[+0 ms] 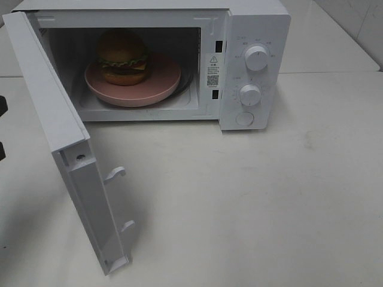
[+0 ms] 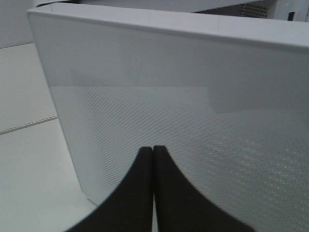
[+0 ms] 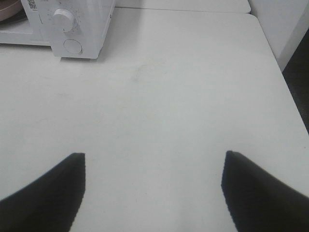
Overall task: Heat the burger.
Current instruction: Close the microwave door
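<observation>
The burger (image 1: 122, 57), with a golden-brown bun, green lettuce and yellow cheese, sits on a round pink plate (image 1: 163, 84) inside the white microwave (image 1: 257, 30). The microwave door (image 1: 60, 119) stands wide open, swung out toward the front left. In the left wrist view my left gripper (image 2: 153, 151) is shut with nothing in it, its tips close to the outer, dotted face of the door (image 2: 193, 96). My right gripper (image 3: 154, 162) is open and empty over the bare white table (image 3: 159, 96), well to the right of the microwave's control panel (image 3: 72, 29).
Two dials (image 1: 256, 58) (image 1: 250, 94) and a round button (image 1: 244, 118) are on the microwave's right panel. Two latch hooks (image 1: 115, 173) stick out of the door's inner edge. The table's right edge (image 3: 289, 96) drops off to a dark floor.
</observation>
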Robot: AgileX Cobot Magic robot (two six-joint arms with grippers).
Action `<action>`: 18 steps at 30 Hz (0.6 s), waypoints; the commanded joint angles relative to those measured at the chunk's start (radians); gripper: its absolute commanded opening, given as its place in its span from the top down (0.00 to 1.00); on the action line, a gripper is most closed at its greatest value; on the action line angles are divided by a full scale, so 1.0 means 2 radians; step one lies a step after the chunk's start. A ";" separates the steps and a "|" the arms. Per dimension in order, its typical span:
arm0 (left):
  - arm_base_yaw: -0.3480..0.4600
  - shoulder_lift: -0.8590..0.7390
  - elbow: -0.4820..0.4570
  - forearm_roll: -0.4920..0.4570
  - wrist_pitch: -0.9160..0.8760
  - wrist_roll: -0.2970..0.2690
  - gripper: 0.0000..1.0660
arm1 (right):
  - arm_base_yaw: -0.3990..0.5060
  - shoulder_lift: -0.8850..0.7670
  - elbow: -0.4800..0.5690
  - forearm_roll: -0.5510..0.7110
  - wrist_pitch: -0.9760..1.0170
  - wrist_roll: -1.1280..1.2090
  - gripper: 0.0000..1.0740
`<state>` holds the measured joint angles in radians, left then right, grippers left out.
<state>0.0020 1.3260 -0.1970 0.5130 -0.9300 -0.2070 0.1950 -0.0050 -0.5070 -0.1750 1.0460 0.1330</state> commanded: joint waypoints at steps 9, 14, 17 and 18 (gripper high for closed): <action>-0.104 0.071 -0.031 -0.077 -0.030 0.009 1.00 | -0.004 -0.014 0.000 -0.001 -0.004 0.000 0.30; -0.164 0.087 -0.040 -0.152 -0.033 0.044 1.00 | -0.004 -0.014 0.000 -0.001 -0.004 0.000 0.30; -0.201 0.095 -0.049 -0.205 -0.031 0.076 1.00 | -0.004 -0.014 0.000 -0.001 -0.004 0.000 0.30; -0.211 0.099 -0.054 -0.223 -0.031 0.086 1.00 | -0.004 -0.014 0.000 -0.001 -0.004 0.000 0.30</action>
<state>-0.4130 1.5240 -0.2950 0.1000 -0.9770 -0.0530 0.1950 -0.0050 -0.5070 -0.1750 1.0460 0.1330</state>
